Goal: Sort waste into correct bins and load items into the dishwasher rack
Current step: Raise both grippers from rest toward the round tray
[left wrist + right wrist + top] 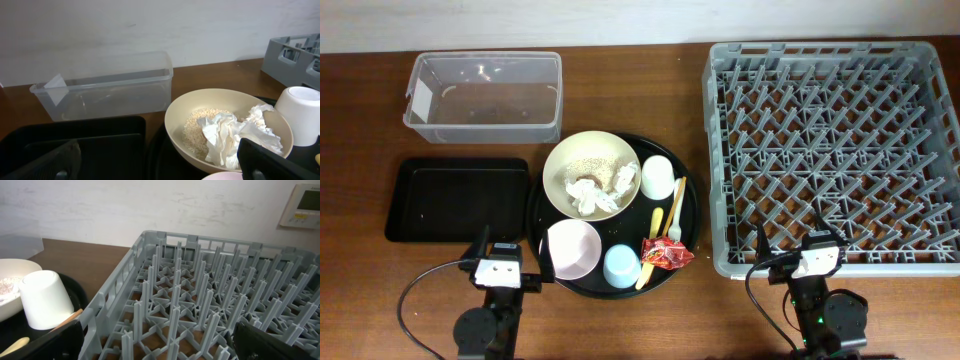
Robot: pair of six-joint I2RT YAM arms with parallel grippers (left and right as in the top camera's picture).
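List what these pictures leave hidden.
- Left wrist: pink bowl cut off by the bottom edge.
- Left wrist: tissue wads cover part of the cream bowl's floor.
- Right wrist: pale utensil tip, cut by the bottom edge; knife or fork unclear.
- Overhead: label on the clear tub too small to read.

Black left arm at seven o'clock and right arm at five; white wrist blocks, looping black cables
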